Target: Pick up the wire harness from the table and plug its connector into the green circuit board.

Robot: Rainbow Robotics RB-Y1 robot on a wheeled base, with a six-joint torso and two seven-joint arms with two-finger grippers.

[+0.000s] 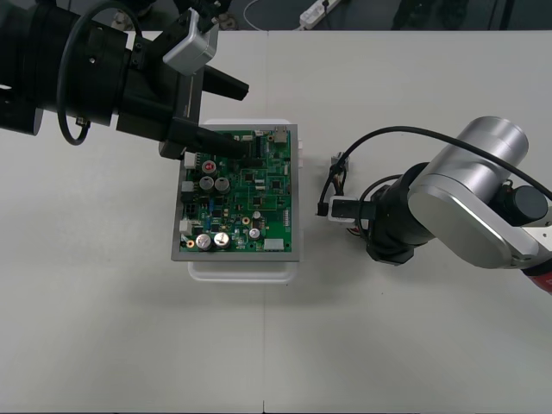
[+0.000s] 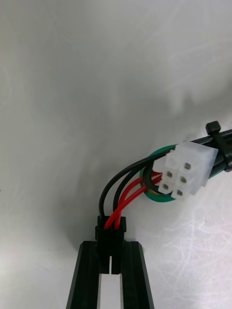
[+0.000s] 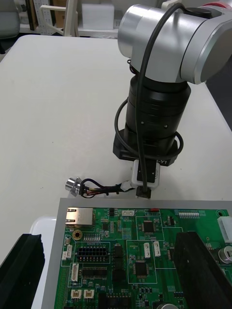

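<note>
The green circuit board [image 1: 241, 194] lies on its white base [image 1: 241, 269] in the middle of the table. Just beyond the board's right side lies the wire harness [image 1: 336, 172]. My right gripper [image 1: 328, 209] is shut on its small black plug [image 2: 110, 231], with red and black wires [image 2: 121, 198] curving up to a white connector block [image 2: 186, 171]. The round metal socket [image 3: 73, 186] rests on the table near the board's edge. My left gripper [image 1: 252, 121] hovers open over the board's far part, one finger [image 3: 21, 270] far from the other finger [image 3: 203, 270].
The left arm's dark body [image 1: 95, 78] covers the table's far left. The right arm's silver link [image 1: 470, 198] spans the right side. A white power strip [image 1: 319, 12] lies on the floor beyond the far edge.
</note>
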